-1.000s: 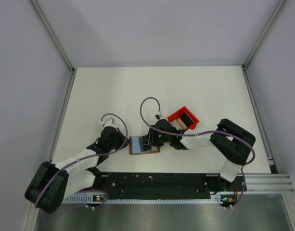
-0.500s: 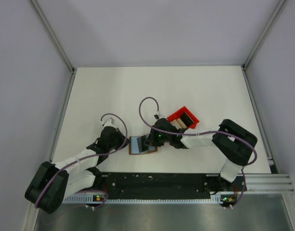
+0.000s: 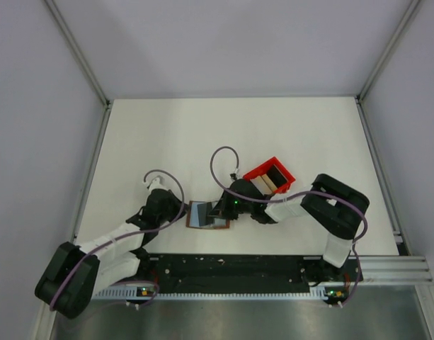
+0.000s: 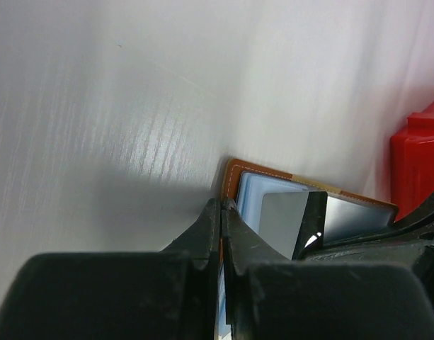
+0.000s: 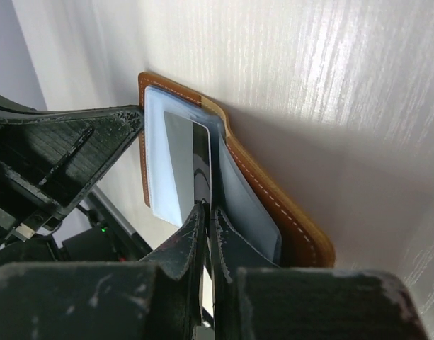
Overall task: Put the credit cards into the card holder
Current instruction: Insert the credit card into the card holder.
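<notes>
Quick status from us, going left to right. The left arm (image 3: 124,230) comes in from the near-left corner, and its jaws are pinched shut on the left edge of the card holder (image 3: 206,214). In the left wrist view we can see the brown stitched rim caught right between them. The holder lies open on the table (image 3: 202,134), just ahead of the arm bases, with the pale grey-blue pocket lining facing up. Over that lining sits one card (image 5: 185,170), shiny and dark, and the right arm (image 3: 294,205) has its jaws closed narrow on the near edge of it, pointing it toward the left jaws. The card looks to us like it's lined up with the pocket and maybe started in. We honestly can't tell whether its far end is under the pocket lip or just resting on top. Just beyond the right wrist is the red bin (image 3: 270,174), well clear of the holder, with the other cards (image 3: 272,177) standing in it; we make out a dark one and a tan one. So our read is early-to-middle: one card is mid-insert and not seated, at least two are left to fetch, and we can't see any already tucked in.
</notes>
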You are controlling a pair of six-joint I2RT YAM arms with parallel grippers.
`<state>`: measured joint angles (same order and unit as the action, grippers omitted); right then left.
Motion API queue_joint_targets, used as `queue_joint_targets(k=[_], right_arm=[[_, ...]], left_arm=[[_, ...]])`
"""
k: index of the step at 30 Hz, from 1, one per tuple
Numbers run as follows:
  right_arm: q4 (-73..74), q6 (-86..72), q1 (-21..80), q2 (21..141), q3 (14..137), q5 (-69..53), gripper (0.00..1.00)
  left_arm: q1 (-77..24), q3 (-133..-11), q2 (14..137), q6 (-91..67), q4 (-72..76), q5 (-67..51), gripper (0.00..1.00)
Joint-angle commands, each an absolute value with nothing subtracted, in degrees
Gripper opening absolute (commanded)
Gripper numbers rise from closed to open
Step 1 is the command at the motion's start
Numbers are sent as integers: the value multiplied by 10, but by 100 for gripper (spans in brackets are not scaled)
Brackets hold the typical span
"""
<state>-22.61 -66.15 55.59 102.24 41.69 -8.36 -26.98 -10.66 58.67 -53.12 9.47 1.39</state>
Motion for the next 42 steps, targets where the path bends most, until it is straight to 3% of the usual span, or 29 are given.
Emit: queue_joint_targets(k=[1,11,19,22,24,27,42], right_arm=[[-275,-723,565,1029,392,-64,0],[-281,-764,598,1019,382,-20,0],[-296,-724,607,1056,416,-64,0],[-258,-703,606,1032,414,-51,11],[-233,-677,606,998,406,-20,29],[-174,-636,606,961,417,26,38],[-120,-576,608,1019,500,-33,38]], left_arm=[[-279,-78,571,-568,91,18,0],[-297,-38,505,-631,74,50,0],[-300,-39,503,-632,79,54,0],[-299,-41,497,-630,71,60,0],[-300,-47,493,-626,59,67,0],[-300,-47,483,-624,47,77,0],[-299,-54,483,-613,52,70,0]])
